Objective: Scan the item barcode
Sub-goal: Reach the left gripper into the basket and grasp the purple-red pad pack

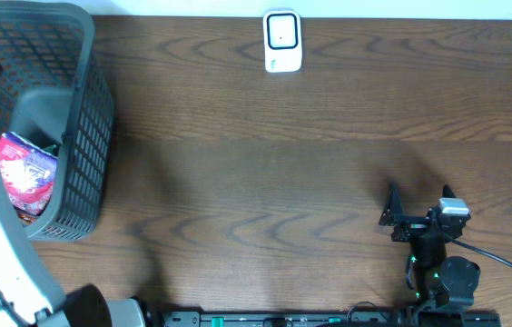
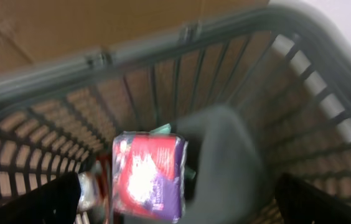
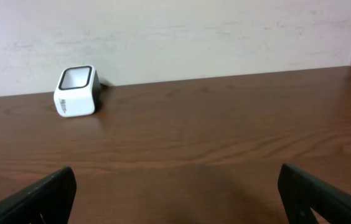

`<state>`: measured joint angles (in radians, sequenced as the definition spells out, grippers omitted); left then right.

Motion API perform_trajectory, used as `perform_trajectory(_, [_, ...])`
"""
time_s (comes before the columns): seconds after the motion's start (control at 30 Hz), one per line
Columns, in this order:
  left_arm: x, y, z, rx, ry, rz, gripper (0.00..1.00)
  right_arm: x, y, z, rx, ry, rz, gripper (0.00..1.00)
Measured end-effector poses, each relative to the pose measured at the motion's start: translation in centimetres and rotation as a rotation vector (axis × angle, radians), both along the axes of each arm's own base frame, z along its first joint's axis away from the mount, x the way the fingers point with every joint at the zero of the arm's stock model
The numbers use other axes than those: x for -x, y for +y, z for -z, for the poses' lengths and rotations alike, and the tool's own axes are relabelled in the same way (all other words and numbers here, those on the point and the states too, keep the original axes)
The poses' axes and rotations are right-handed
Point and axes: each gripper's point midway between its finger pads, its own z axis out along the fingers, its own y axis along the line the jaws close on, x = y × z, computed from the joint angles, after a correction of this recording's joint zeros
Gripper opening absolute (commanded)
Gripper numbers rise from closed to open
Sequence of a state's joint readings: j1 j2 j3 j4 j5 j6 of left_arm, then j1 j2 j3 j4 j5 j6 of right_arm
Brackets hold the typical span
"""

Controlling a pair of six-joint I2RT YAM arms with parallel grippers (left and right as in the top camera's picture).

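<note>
**A:** Where is the item?

**B:** The red and purple packet (image 2: 149,174) lies inside the grey basket (image 1: 88,136) at the left end of the table (image 1: 283,163). It sits against a smooth grey shape (image 2: 225,155) I can't identify.

**A:** And the left fingers?

**B:** The left fingers (image 2: 38,202) hang above the packet, spread wide, gripping nothing.

**A:** The scanner?

**B:** The white scanner (image 1: 282,41) stands at the table's far edge, well apart from the basket.

**A:** And the other arm?

**B:** The right fingers (image 3: 325,196) are also wide apart and empty. They are well above the table near its front edge, facing the scanner.
</note>
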<state>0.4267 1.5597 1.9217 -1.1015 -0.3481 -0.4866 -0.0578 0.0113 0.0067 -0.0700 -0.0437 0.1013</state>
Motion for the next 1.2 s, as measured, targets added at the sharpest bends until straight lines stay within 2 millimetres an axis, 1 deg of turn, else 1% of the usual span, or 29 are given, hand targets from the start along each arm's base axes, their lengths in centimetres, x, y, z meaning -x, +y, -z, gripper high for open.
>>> perform_trajectory(0.17, [-0.2,-0.3,4.2,0.097,0.131,0.009,0.99,0.0,0.0,0.0,0.000,0.000,0.000,0.99])
perform_trajectory(0.2, [-0.1,-0.4,5.3,0.118,0.173,0.009,0.99,0.0,0.0,0.0,0.000,0.000,0.000,0.99])
perform_trajectory(0.23, [-0.1,-0.4,6.9,0.146,0.233,0.007,0.99,0.0,0.0,0.0,0.000,0.000,0.000,0.99])
perform_trajectory(0.27, [-0.2,-0.3,8.1,0.164,0.273,0.006,0.99,0.0,0.0,0.0,0.000,0.000,0.000,0.99])
perform_trajectory(0.4, [-0.5,0.2,12.2,0.224,0.385,-0.048,0.99,0.0,0.0,0.0,0.000,0.000,0.000,0.99])
perform_trajectory(0.43, [-0.8,0.4,13.4,0.234,0.412,-0.065,0.99,0.0,0.0,0.0,0.000,0.000,0.000,0.99])
perform_trajectory(0.5, [-1.2,0.8,15.2,0.250,0.447,-0.083,0.99,0.0,0.0,0.0,0.000,0.000,0.000,0.99])
perform_trajectory(0.67, [-2.1,1.2,17.7,0.266,0.480,-0.099,0.99,0.0,0.0,0.0,0.000,0.000,0.000,0.99])
perform_trajectory(0.8, [-2.7,1.6,20.2,0.284,0.527,-0.107,0.98,0.0,0.0,0.0,0.000,0.000,0.000,0.99])
perform_trajectory(0.83, [-2.8,1.6,20.9,0.289,0.540,-0.107,0.95,0.0,0.0,0.0,0.000,0.000,0.000,0.99])
perform_trajectory(0.87, [-2.8,1.7,21.6,0.295,0.557,-0.108,0.94,0.0,0.0,0.0,0.000,0.000,0.000,0.99])
perform_trajectory(0.97, [-2.7,1.9,23.4,0.310,0.599,-0.117,0.93,0.0,0.0,0.0,0.000,0.000,0.000,0.99])
perform_trajectory(1.1, [-1.8,2.4,24.7,0.330,0.649,-0.138,0.93,0.0,0.0,0.0,0.000,0.000,0.000,0.99])
perform_trajectory(1.13, [-1.5,2.6,25.0,0.334,0.659,-0.145,0.85,0.0,0.0,0.0,0.000,0.000,0.000,0.99])
perform_trajectory(1.17, [-1.2,2.7,25.3,0.339,0.667,-0.150,0.73,0.0,0.0,0.0,0.000,0.000,0.000,0.99])
perform_trajectory(1.2, [-0.8,2.8,25.5,0.343,0.675,-0.155,0.54,0.0,0.0,0.0,0.000,0.000,0.000,0.99])
